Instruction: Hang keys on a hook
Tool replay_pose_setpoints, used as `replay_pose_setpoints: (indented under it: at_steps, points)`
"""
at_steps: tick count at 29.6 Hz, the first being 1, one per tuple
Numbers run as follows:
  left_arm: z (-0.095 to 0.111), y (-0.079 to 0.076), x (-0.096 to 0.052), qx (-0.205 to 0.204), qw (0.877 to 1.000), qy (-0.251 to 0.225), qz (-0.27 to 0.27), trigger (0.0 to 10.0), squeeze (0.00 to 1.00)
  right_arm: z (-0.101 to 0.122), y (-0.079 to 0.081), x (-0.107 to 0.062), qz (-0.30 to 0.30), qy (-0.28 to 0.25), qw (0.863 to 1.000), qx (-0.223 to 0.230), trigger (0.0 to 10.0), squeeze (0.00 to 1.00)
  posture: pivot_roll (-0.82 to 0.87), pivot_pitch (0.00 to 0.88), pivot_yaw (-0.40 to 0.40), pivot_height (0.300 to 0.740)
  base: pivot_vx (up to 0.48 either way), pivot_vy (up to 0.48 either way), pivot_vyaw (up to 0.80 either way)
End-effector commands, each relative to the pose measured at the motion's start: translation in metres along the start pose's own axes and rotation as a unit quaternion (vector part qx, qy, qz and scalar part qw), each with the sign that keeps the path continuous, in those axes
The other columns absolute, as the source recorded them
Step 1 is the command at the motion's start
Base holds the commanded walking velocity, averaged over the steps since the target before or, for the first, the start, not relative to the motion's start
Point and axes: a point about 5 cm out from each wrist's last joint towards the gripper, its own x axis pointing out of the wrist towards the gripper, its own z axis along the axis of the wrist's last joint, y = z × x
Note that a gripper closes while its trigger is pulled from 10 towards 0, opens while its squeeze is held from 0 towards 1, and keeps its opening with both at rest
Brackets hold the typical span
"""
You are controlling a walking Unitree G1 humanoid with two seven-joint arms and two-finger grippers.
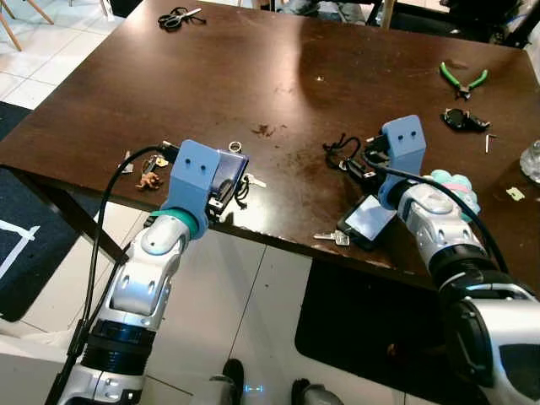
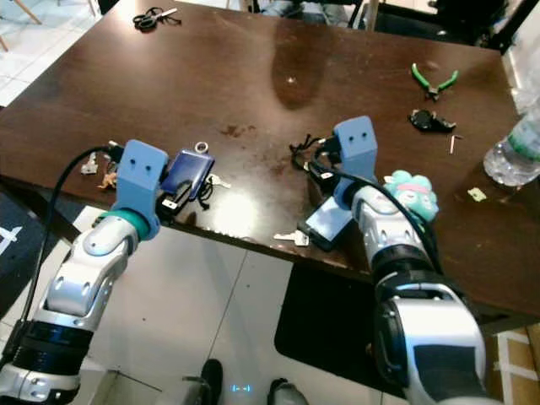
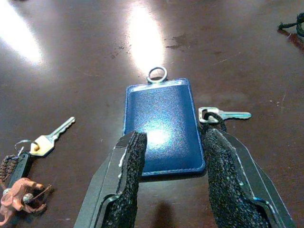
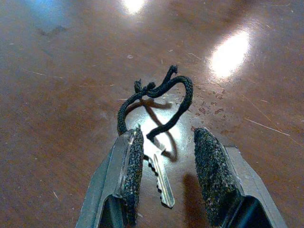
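The right pincer (image 4: 164,178) is hovering released over a corded key (image 4: 163,183) on the table (image 1: 295,76) — the pickup step. Next, I judge, it needs closing on the key; the left pincer (image 3: 173,178) is gaping around a blue card holder (image 3: 161,123).

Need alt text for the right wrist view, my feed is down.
The right gripper is open just above the dark wooden table, its fingers on either side of a silver key. A looped black cord runs from the key away across the table, with bright light reflections beyond it.
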Motion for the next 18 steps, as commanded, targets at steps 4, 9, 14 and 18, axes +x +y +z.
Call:
replay_pose_setpoints:
  at_steps: [4, 9, 14, 18]
  points:
    - [-0.006, 0.001, -0.004, -0.003, 1.000, 0.014, 0.002, 10.0, 0.00, -0.004, 0.000, -0.001, -0.002, 0.012, 1.000, -0.002, 10.0, 0.00, -0.02, 0.267, 0.121, 0.740, 0.000, 0.000, 0.00]
    - [-0.006, 0.001, -0.003, -0.003, 1.000, 0.016, 0.001, 10.0, 0.00, -0.003, -0.007, -0.002, -0.042, 0.009, 0.999, -0.015, 10.0, 0.00, -0.02, 0.276, 0.129, 0.740, 0.000, 0.000, 0.00]
    - [-0.004, 0.001, -0.002, -0.003, 1.000, 0.015, 0.001, 10.0, 0.00, 0.001, -0.008, -0.001, -0.057, -0.003, 0.998, -0.020, 10.0, 0.00, -0.01, 0.284, 0.131, 0.740, 0.000, 0.000, 0.00]
    - [-0.004, 0.002, -0.001, -0.002, 1.000, 0.015, 0.002, 10.0, 0.00, 0.004, -0.003, 0.002, -0.054, -0.011, 0.998, -0.013, 10.0, 0.00, -0.01, 0.287, 0.130, 0.740, 0.000, 0.000, 0.00]
